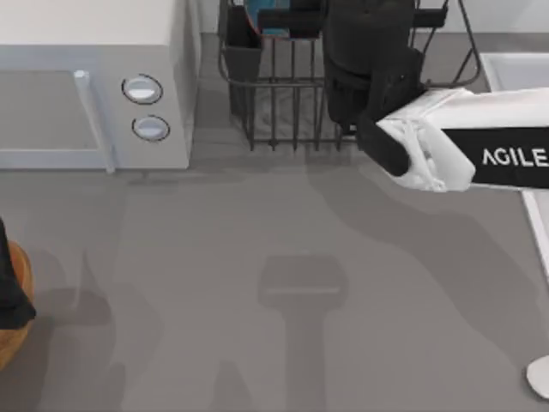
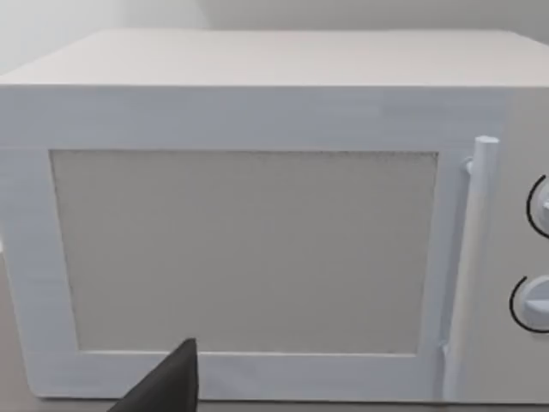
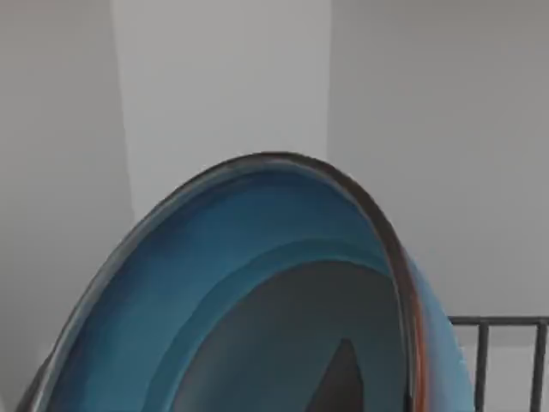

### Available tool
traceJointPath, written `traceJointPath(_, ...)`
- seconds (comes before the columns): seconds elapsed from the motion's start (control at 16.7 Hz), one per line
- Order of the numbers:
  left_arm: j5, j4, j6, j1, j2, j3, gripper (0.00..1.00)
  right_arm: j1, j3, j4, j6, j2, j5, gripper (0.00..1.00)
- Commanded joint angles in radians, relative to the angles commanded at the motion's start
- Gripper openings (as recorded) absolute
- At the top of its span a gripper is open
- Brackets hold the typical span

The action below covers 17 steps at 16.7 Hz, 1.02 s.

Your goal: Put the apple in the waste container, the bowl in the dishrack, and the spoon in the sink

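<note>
Right hand [image 1: 287,21] grips the bowl [image 3: 257,292] over the dishrack [image 1: 292,103] — left hand's state: cannot tell.

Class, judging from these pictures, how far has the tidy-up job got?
Nothing looks finished. In hand: the right gripper is over the dishrack, with the bowl tilted close before it, a sliver at the rack's top. Left: the spoon lies on the table, outside the sink. The apple's place cannot be told.

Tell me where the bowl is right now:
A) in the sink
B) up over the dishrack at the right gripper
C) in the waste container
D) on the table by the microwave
B: the bowl sits tilted at the right arm's end, above the dishrack bars.
</note>
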<state>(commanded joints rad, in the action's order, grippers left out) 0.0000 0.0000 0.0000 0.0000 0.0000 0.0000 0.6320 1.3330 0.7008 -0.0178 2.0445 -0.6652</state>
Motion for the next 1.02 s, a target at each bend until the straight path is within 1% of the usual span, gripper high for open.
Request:
traceJointPath(0.18, 0.000, 0.000, 0.000, 0.000, 0.000, 0.000, 1.00, 0.000, 0.000, 0.000, 0.000, 0.000, 0.000, 0.98)
traceJointPath(0.24, 0.000, 0.000, 0.000, 0.000, 0.000, 0.000, 1.00, 0.000, 0.000, 0.000, 0.000, 0.000, 0.000, 1.00)
traceJointPath(0.78, 0.000, 0.000, 0.000, 0.000, 0.000, 0.000, 1.00, 0.002, 0.000, 0.000, 0.000, 0.000, 0.000, 1.00)
traceJointPath(0.9, 0.000, 0.000, 0.000, 0.000, 0.000, 0.000, 1.00, -0.011, -0.029, -0.007, -0.003, -0.028, 0.027, 1.00)
traceJointPath(1.02, 0.000, 0.000, 0.000, 0.000, 0.000, 0.000, 1.00, -0.039, -0.100, -0.023, -0.008, -0.092, 0.086, 1.00)
